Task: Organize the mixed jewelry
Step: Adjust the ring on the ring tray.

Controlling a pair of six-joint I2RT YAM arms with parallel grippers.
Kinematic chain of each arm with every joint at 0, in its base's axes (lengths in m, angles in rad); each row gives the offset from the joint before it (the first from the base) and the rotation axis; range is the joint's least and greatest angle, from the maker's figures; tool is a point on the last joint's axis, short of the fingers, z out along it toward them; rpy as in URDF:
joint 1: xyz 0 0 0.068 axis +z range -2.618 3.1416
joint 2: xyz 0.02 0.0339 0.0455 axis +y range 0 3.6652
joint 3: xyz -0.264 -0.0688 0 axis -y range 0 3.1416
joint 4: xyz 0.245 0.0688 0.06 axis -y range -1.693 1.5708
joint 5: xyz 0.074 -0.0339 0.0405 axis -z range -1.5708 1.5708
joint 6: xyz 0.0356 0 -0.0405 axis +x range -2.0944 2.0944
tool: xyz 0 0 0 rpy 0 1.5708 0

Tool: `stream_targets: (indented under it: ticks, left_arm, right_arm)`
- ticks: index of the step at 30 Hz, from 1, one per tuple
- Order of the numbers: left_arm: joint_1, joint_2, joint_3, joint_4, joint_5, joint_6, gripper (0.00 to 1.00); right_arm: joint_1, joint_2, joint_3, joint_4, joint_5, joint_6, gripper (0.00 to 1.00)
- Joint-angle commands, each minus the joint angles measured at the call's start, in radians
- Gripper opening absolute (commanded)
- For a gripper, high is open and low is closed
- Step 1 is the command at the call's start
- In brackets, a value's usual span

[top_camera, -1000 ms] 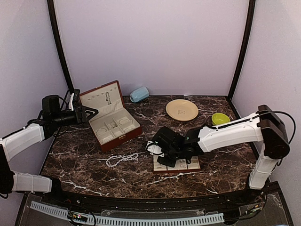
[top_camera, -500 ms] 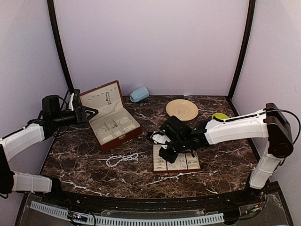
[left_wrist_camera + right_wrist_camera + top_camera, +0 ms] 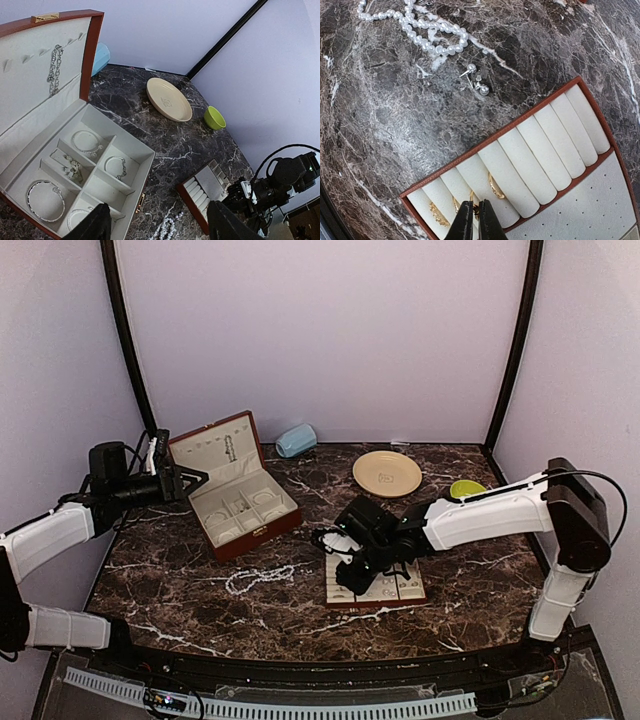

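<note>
- Right pincer [image 3: 476, 206] is pinched shut over gold rings [image 3: 493, 186] seated in the tray [image 3: 560, 130]; left pincer [image 3: 159, 210] gapes empty.
- Pearl strand [image 3: 420, 30] and earrings [image 3: 476, 82] lie loose on the table [image 3: 380, 130], not yet sorted.

I'm getting soft, even light from above; the marble counter [image 3: 470, 600] is showing mild sheen, shadows are falling faint, and the left gripper [image 3: 159, 210] is looking blurred near the lens.

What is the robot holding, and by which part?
The left pincer is open, holding nothing. The right pincer is shut over a gold ring in the tray; whether it grips it can't be told.
</note>
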Motion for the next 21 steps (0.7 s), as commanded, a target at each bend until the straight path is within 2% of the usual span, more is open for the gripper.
stream_targets:
  ticks: [1,21]
  left_arm:
    - [0.006,-0.015,-0.014,0.021,0.012,-0.004,0.69]
    - [0.006,-0.020,-0.015,0.022,0.012,-0.005,0.69]
  right_arm:
    - [-0.007,0.018,0.022,0.008,0.003,0.005,0.06]
    - [-0.006,0.042,0.005,0.039,0.057,-0.003,0.05]
